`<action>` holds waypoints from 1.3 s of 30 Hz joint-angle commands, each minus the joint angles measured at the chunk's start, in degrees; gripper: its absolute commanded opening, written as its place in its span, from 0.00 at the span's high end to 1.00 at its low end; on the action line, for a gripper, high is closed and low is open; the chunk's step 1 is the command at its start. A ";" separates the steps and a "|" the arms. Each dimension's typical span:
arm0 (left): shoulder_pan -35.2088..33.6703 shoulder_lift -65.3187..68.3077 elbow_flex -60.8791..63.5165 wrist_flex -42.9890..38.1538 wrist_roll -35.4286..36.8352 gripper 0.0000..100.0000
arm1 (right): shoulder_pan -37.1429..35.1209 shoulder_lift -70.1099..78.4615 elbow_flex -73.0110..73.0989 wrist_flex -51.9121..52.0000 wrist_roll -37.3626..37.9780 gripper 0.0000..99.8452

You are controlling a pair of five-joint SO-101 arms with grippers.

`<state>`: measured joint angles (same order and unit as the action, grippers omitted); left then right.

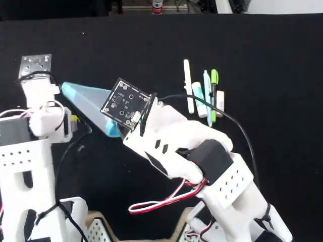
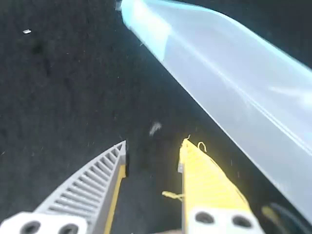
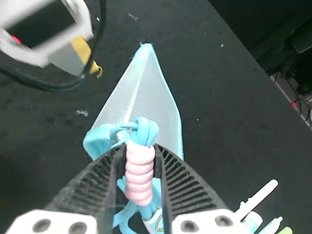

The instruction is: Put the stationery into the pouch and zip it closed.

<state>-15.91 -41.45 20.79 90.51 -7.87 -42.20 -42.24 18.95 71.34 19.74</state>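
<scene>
A light blue translucent pouch [image 1: 86,101] is held up slanted over the black table, also seen as the pouch [image 2: 234,83] and the pouch [image 3: 141,97]. My right gripper [image 3: 140,148] is shut on a pink ribbed pull [image 3: 140,170] tied to the blue cord [image 3: 141,130] at one end of the pouch. In the high view the right wrist's camera board [image 1: 126,103] hides that end. My left gripper [image 2: 153,146] stands open beside the pouch with nothing between its fingers; its yellow finger [image 1: 74,120] is near the pouch's other end. The stationery, a white pen [image 1: 187,85] and a green marker [image 1: 214,93] among them, lies to the right.
The stationery group [image 3: 256,197] lies close to the right gripper's side. The other arm's gripper [image 3: 73,44] sits just beyond the far tip of the pouch. Bare black cloth [image 1: 262,60] stretches behind and right of the pens. Arm bases [image 1: 30,191] stand at the front edge.
</scene>
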 commanded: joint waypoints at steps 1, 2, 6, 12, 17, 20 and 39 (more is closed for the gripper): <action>3.12 -1.67 -9.71 8.97 -2.37 0.82 | -0.53 -2.77 -0.22 1.41 -0.09 0.99; 4.44 -2.02 -10.33 10.20 -2.20 0.82 | -0.53 -3.65 0.31 1.14 -0.09 0.99; 10.51 -7.65 -9.19 10.29 0.00 0.82 | -0.53 -9.36 3.91 -1.05 -0.18 0.99; 22.64 -21.10 -5.23 10.29 6.33 0.82 | -0.35 -18.07 14.55 -8.09 -0.35 0.99; 24.57 -25.67 -0.31 9.76 7.03 0.82 | -0.26 -22.37 18.86 -10.99 -0.44 0.99; 24.92 -25.85 0.84 9.76 7.12 0.82 | -0.26 -22.81 19.30 -11.25 -0.53 0.99; 32.66 -25.67 -1.71 8.18 17.32 0.82 | -0.26 -22.90 19.30 -11.25 -0.53 0.99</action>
<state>12.04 -67.56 21.41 100.35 9.01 -42.11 -64.04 38.64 61.85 19.74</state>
